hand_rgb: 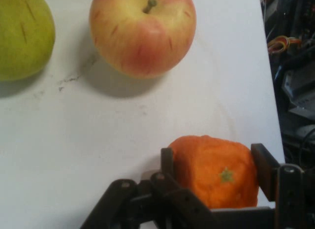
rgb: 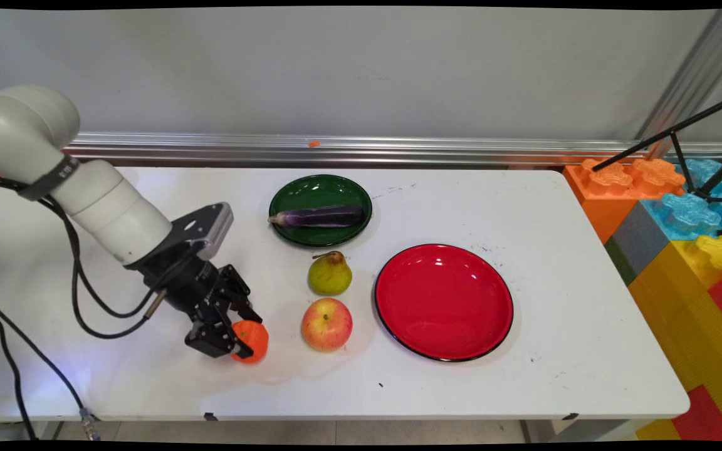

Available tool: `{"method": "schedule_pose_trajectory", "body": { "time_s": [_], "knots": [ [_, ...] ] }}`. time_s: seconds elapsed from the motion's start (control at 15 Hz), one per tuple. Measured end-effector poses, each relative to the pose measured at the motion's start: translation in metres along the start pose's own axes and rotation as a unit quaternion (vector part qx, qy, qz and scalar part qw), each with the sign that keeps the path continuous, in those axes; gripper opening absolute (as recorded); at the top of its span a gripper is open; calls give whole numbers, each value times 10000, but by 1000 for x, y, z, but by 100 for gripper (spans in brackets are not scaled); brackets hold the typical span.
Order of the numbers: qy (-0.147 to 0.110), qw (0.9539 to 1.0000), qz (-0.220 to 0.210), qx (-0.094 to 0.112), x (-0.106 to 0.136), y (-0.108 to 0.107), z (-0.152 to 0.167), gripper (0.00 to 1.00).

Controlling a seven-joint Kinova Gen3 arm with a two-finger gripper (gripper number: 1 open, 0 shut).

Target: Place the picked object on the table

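Down low at the near left of the white table (rgb: 524, 207), the black two-finger gripper (rgb: 240, 343) has its fingers (hand_rgb: 167, 162) pressed against both sides of a small, round, rough-skinned orange (rgb: 253, 340). The hand view shows it well: a finger on each flank, the orange's green stem dot facing the camera, its lower part hidden behind the black linkage. In the main view the gripper covers the orange's left half, and whether the fruit touches the table or sits just above it is hard to tell.

Just right of the orange, apart from it, stands a round red-and-yellow apple (rgb: 326, 324), stem up. Behind the apple, close but not touching, is a yellow-green pear (rgb: 329, 274) with a brown stem; the hand view cuts it off at the left edge. To the right of both fruits lies a large glossy red plate with a dark rim (rgb: 444, 302).

Farther back, a dark green round plate (rgb: 319, 185) carries a long purple eggplant (rgb: 318, 217) lying crosswise, pale stem end to the left. At the far right, big orange, blue and yellow toy building blocks (rgb: 680, 244) are cut off by the frame.
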Motion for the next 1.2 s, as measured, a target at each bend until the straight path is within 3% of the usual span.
{"method": "schedule_pose_trajectory", "body": {
  "time_s": [0.93, 1.0, 1.2],
  "knots": [
    [-68, 10000, 38, -59, 3, 7, 23, 0],
    [-68, 10000, 42, -60, 3, 7, 24, 100],
    [-71, 9999, 63, -71, 3, 7, 26, 100]
  ]
}}
